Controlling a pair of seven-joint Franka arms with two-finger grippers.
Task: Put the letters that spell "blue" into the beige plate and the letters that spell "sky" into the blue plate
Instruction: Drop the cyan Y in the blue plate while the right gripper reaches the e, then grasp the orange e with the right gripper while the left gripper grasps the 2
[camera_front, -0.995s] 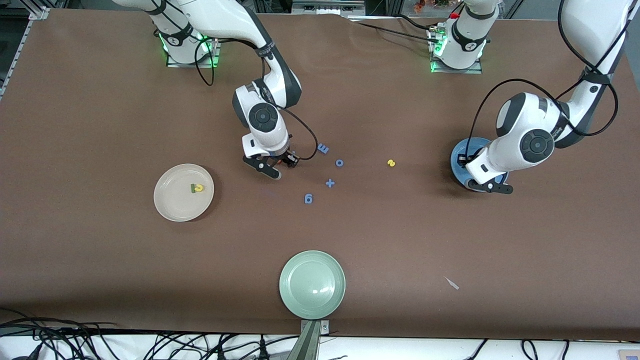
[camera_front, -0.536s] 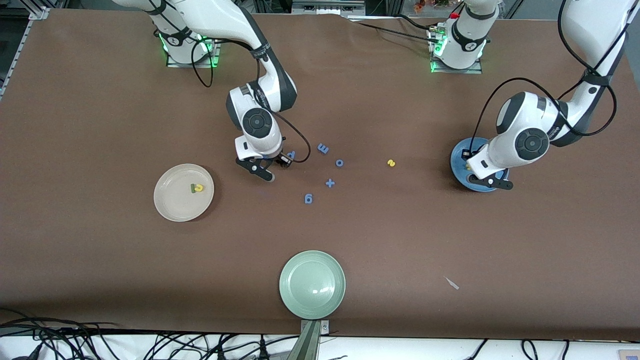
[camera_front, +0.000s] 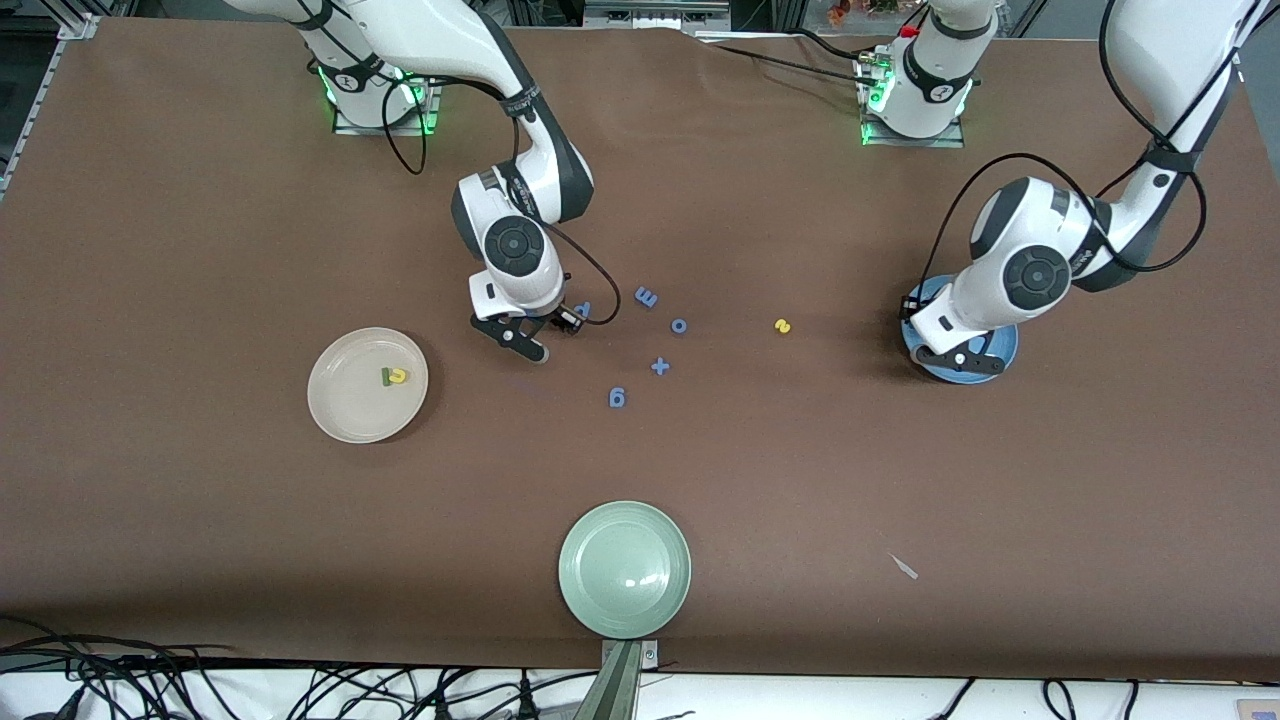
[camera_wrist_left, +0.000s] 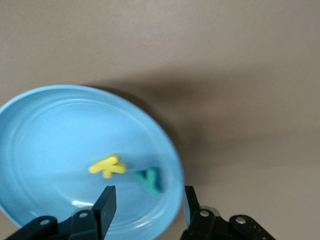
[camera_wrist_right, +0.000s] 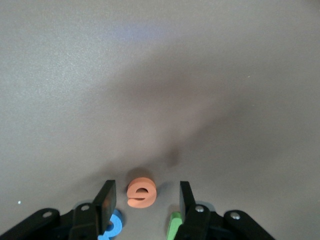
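A: Brown table (camera_front: 200, 200), middle of the front view: why so low with the right gripper (camera_wrist_right: 145, 200)?

B: Set astride the orange e (camera_wrist_right: 142, 192), fingers apart, nothing pinched yet. Probably lined up for a pinch, then off to the beige plate (camera_front: 340, 410), already holding the yellow u (camera_front: 399, 376).

A: And the left gripper (camera_wrist_left: 147, 202)?

B: Hanging over the blue plate (camera_wrist_left: 50, 125), fingers spread and empty. Yellow k (camera_wrist_left: 107, 166) and teal y (camera_wrist_left: 150, 181) lying inside. Yellow s (camera_front: 782, 325) alone mid-table, not yet fetched.

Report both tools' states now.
Left tool: open, empty, over the blue plate.
Right tool: open, empty, straddling the orange e.
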